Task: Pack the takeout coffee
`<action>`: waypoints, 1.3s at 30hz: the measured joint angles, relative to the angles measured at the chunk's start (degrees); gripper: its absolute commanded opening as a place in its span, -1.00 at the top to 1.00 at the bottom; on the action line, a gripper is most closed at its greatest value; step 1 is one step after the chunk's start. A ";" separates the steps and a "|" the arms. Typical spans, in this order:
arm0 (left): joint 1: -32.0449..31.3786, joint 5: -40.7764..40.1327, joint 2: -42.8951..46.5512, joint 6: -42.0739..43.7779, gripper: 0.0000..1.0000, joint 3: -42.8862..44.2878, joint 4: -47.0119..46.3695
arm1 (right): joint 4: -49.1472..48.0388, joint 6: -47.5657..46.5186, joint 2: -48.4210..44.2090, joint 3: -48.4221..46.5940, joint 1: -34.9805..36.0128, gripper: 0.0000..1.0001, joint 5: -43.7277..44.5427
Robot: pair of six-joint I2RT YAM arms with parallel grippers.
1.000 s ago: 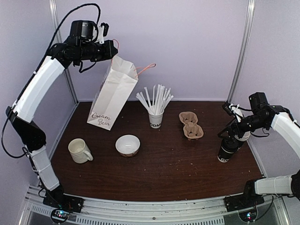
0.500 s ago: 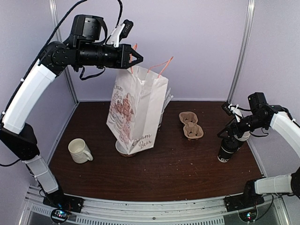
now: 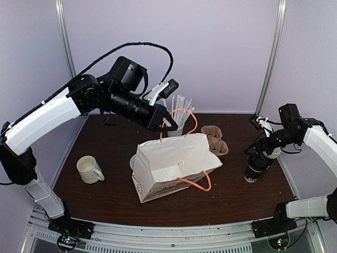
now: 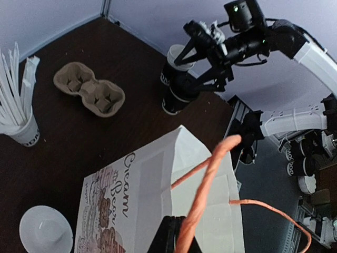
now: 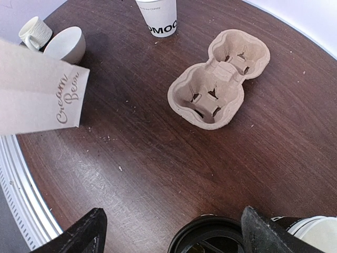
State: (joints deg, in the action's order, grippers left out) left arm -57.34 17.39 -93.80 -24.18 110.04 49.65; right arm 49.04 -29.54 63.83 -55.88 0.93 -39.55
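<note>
Two arms reach over the dark table [image 3: 210, 203]. At its middle a white paper bag [image 3: 174, 163] hangs tilted, its orange handle [image 3: 181, 112] pinched tight in the left gripper [image 3: 166, 125]. The right gripper [image 5: 171, 229] has its fingers spread wide either side of the takeout coffee [image 3: 255, 169], which stands upright near the table's right edge.

White paper bag [image 3: 176, 166] lettered "Cream Bear" is dead center on the dark wood worktop [image 3: 105, 197], tilted with its mouth gaping and one orange handle [image 3: 181, 112] looped up. Cream mug [image 3: 89, 169] at 9 o'clock. White bowl [image 5: 66, 45] tucked beside the bag. Cup of stirrer sticks [image 5: 158, 18] at 12, pulp cup carrier [image 3: 216, 139] around 2.
</note>
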 measured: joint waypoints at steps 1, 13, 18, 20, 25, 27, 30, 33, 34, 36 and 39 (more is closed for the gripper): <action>0.00 0.72 0.63 -0.42 1.00 -3.65 -0.68 | -0.04 0.00 0.00 0.00 0.00 -0.84 0.11; 0.00 -5.53 10.01 -0.79 -0.02 -15.13 -1.25 | -0.17 -0.02 0.48 0.00 0.00 -0.84 0.37; 0.00 -12.41 11.89 1.68 -0.29 -15.08 -1.07 | -0.20 -0.02 0.46 0.00 0.00 -0.84 0.37; 0.02 -15.37 11.58 3.21 -0.36 -14.95 -0.22 | -0.20 -0.02 0.46 0.00 0.00 -0.84 0.37; 0.00 -21.97 10.05 7.34 -0.52 -14.56 2.10 | -0.17 -0.13 0.46 0.00 0.00 -0.84 0.26; 0.02 -24.46 9.53 8.59 -0.54 -14.23 3.15 | 0.13 -0.48 0.42 -0.02 0.00 -0.84 -0.13; 0.00 -27.65 9.49 10.10 -0.56 -13.27 5.09 | 2.03 -1.66 0.61 -1.60 0.09 -0.83 -0.31; 0.02 -29.24 10.78 11.47 -0.61 -13.00 6.01 | 4.42 -3.21 2.78 -7.56 1.42 -0.81 0.98; 0.02 -29.29 11.67 11.98 -0.63 -13.05 6.32 | 4.68 -3.58 4.02 -9.77 2.03 -0.80 1.40; 0.02 -29.24 13.90 12.57 -0.70 -13.46 6.54 | 5.42 -4.33 7.85 -15.10 3.89 -0.79 3.54; 0.02 -29.42 19.91 12.72 -0.75 -16.83 5.99 | 5.79 -4.79 15.17 -21.66 7.34 -0.74 7.91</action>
State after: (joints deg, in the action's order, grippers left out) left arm -57.32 -12.03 -73.89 -11.46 93.21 55.64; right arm 54.83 -34.33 79.00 -77.54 8.27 -31.64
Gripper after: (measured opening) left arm 0.857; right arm 0.891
